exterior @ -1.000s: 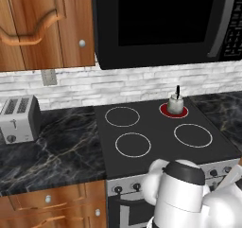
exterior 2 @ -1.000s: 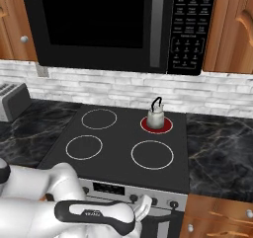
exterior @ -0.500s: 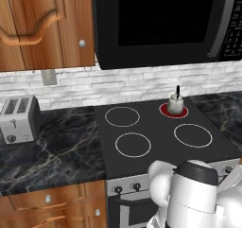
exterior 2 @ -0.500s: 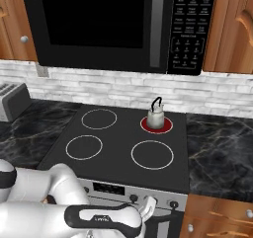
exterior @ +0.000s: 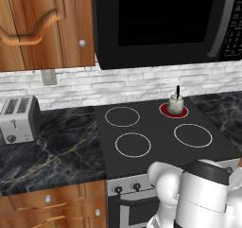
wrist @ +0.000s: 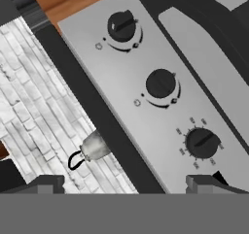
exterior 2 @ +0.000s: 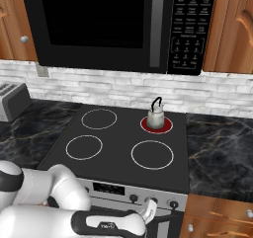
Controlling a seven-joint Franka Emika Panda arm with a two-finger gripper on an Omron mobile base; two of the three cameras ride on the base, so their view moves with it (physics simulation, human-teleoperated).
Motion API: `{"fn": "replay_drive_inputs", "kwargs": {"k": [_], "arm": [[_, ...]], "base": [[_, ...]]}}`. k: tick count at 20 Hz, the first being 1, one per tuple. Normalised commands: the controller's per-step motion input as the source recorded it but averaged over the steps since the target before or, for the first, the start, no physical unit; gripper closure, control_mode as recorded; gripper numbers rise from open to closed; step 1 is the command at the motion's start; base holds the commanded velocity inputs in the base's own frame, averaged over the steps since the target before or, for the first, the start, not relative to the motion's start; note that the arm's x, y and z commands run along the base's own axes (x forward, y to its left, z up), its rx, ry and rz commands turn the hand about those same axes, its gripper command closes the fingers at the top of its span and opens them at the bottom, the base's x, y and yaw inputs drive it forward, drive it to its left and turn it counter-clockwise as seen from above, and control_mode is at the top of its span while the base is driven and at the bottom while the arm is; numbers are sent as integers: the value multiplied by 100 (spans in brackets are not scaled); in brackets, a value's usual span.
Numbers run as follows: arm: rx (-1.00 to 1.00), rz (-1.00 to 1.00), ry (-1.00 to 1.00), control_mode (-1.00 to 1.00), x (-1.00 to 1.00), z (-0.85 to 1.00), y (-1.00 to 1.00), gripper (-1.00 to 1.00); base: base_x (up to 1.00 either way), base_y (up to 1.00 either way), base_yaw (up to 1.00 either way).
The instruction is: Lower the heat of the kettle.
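kettle [exterior 2: 155, 116] on glowing red burner [exterior 2: 157, 125]; hand view adds knobs [wrist: 160, 84].

Rendering evenly and brightly, without harsh shadows or glare. Glowing red under the kettle [exterior: 175, 104], far right burner [exterior 2: 157, 124]. Staying sharp throughout, slightly pixelated in the hand view.

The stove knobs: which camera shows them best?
The hand view: three dark stove knobs sit large on the silver front panel, seen close up. The right base view shows them small along the stove's front edge, partly behind the arm. The left base view shows two tiny ones.
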Motion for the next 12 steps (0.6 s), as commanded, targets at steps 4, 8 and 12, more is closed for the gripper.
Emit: {"fn": "replay_drive_inputs", "kwargs": {"k": [4,8,12], "arm": [[0,0,0,-100,9,-1,0,-100],[0,0,0,-100,10,0,0,-100],[0,0,0,-100,8,-1,0,-100]], "base": [[0,0,0],[0,0,0],[0,0,0]]}}
